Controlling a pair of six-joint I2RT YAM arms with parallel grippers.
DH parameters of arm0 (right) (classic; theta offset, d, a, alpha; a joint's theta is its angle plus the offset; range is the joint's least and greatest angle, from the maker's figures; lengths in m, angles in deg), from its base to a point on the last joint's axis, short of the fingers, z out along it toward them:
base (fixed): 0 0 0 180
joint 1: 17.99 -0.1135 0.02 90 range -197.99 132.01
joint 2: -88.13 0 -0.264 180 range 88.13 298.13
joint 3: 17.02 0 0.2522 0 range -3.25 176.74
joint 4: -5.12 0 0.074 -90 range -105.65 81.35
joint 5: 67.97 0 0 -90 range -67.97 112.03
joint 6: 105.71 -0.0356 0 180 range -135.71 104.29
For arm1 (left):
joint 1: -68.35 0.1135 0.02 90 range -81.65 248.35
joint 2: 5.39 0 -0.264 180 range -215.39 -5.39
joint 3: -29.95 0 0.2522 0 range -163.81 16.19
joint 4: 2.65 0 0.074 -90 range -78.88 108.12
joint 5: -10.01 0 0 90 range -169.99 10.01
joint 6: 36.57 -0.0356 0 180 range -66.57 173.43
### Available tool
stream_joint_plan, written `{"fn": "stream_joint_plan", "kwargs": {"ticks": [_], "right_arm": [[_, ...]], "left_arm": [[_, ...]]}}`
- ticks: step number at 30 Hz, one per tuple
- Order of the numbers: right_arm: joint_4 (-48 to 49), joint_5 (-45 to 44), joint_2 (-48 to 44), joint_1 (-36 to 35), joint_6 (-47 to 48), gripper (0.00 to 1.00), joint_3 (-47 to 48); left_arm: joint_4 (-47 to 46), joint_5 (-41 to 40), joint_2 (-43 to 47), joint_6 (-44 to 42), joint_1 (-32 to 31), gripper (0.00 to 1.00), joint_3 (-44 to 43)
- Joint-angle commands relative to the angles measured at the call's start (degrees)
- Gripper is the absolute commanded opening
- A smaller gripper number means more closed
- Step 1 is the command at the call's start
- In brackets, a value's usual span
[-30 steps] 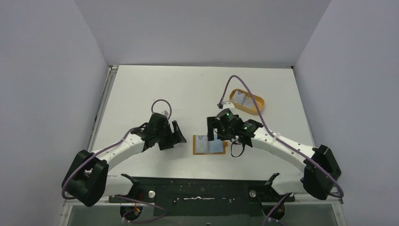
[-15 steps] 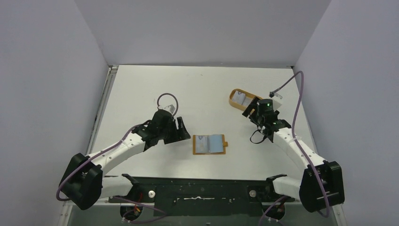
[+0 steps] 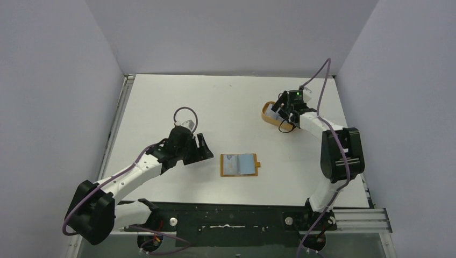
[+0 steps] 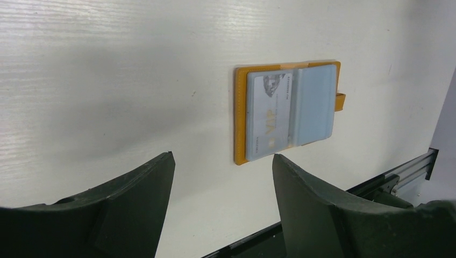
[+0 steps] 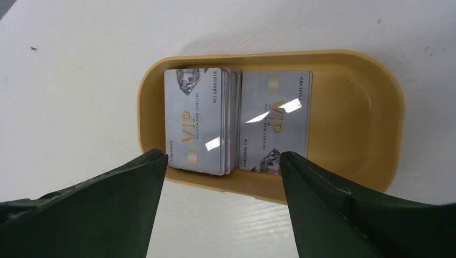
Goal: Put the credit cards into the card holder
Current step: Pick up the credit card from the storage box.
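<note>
**Right arm.** One second earlier the right gripper (image 3: 281, 110) is at the right edge of the card holder (image 3: 239, 165), in the lower centre of the top view. It is now in the upper right of that view, above the orange tray (image 3: 266, 115). In the right wrist view the right gripper (image 5: 220, 160) is released: its jaws stand apart and hold nothing. They frame the near rim of the tray (image 5: 376, 107).

**Credit cards.** A stack of credit cards (image 5: 196, 121) lies flat in the left part of the tray. A single card (image 5: 275, 121) lies just beside it on the right, face up.

**Card holder.** It has not moved. It lies open and flat on the table (image 3: 215, 102). In the left wrist view, one card (image 4: 269, 115) sits in the left half of the card holder (image 4: 314, 97).

**Left arm.** The left gripper (image 3: 202, 149) stays left of the card holder, apart from it, and has shifted only slightly. The left gripper (image 4: 223, 158) is released, with nothing between its jaws.
</note>
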Motion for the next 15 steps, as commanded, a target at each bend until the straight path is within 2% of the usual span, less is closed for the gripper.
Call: {"fn": "stream_joint_plan", "kwargs": {"ticks": [1, 10, 15], "right_arm": [[2.9, 4.2, 4.1, 1.4, 0.9, 0.78, 3.6], [4.0, 6.6, 9.6, 1.6, 0.8, 0.77, 6.0], [3.0, 7.1, 11.2, 2.0, 0.3, 0.7, 6.6]], "left_arm": [[-1.6, 1.2, 0.2, -0.7, 0.7, 0.65, 0.2], [-1.6, 1.6, -1.3, -0.7, 1.5, 0.64, 0.1], [-1.6, 1.7, -2.0, -0.6, 1.7, 0.64, 0.0]]}}
